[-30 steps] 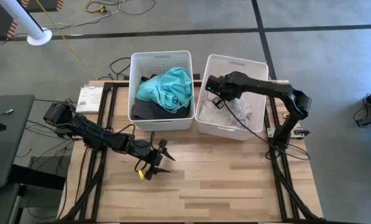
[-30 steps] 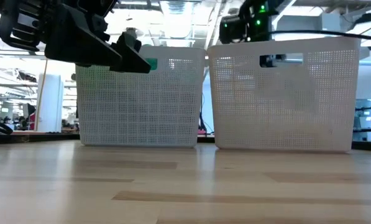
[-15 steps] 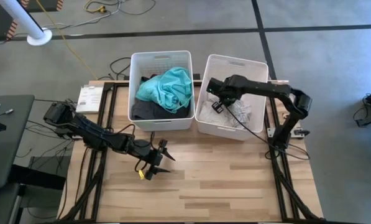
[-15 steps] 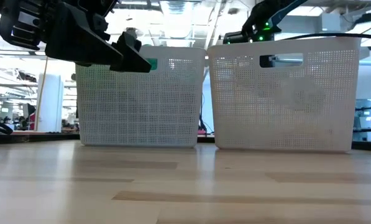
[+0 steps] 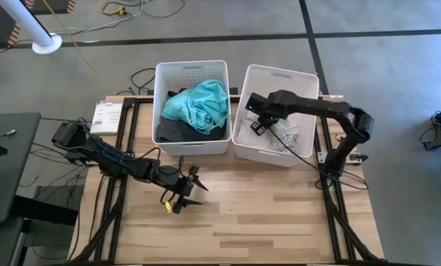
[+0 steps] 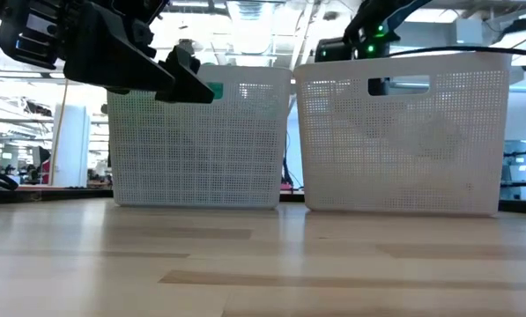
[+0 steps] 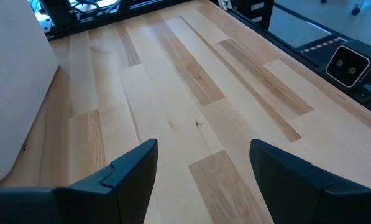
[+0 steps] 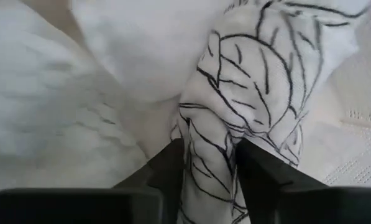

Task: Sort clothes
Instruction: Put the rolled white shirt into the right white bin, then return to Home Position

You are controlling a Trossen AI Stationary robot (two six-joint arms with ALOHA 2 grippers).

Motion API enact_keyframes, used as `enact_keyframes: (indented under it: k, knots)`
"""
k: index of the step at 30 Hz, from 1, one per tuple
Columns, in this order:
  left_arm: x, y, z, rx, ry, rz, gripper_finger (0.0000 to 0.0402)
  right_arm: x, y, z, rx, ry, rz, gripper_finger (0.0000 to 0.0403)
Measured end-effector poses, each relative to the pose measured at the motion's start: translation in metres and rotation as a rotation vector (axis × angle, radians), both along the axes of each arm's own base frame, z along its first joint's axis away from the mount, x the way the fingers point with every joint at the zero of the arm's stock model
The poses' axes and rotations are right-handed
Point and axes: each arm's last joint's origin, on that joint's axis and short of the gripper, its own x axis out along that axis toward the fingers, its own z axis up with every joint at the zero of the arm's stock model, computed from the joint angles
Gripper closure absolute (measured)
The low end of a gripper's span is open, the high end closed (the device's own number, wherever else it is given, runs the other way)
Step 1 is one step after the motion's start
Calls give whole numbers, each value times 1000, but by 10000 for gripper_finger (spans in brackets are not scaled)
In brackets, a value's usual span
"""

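The left claw (image 5: 185,193) is held apart and empty over the bare desk (image 5: 279,222), in front of the left bin (image 5: 192,68) and just off its near wall; that arm is judged to be waiting; in the left bin a teal garment (image 5: 202,103) lies on top of darker clothes (image 5: 173,131). To the right of the left bin stands the right bin (image 5: 279,74), and the right claw (image 5: 255,124) is lowered into it; its fingers (image 8: 166,168) are seen a little parted on either side of a fold of the white patterned garment (image 8: 247,99), which rests on other white clothes (image 8: 54,118) inside that bin. Whether the fold is gripped or let go cannot be told; the step is judged to be the placing of this garment in the bin of whites. The next move would call for a wider opening and a straight lift clear of the bin's rim, so that no cloth is dragged out. No brand, label or writing can be read.
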Motion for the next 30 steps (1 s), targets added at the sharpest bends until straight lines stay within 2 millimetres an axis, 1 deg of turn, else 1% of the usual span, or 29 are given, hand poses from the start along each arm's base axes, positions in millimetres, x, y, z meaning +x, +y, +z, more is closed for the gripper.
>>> enact_keyframes:
  k: [4,8,12,16,18,23,30]
  knots:
    - [0,0,0,-3,1,1,152,-3,6,18,-41,-83,15,225]
    - [0,0,0,-8,2,4,152,-10,17,43,-92,-191,36,204]
    - [0,0,0,-15,3,7,152,-21,32,71,-148,-317,69,194]
    - [0,0,2,-24,0,10,152,-32,50,97,-209,-441,109,193]
    - [-1,0,5,-28,-9,10,152,-38,59,108,-228,-504,131,193]
    - [-6,1,16,-43,-51,8,152,-51,80,129,-248,-629,182,193]
    - [-22,3,41,-63,-106,-4,152,-68,111,148,-239,-734,290,193]
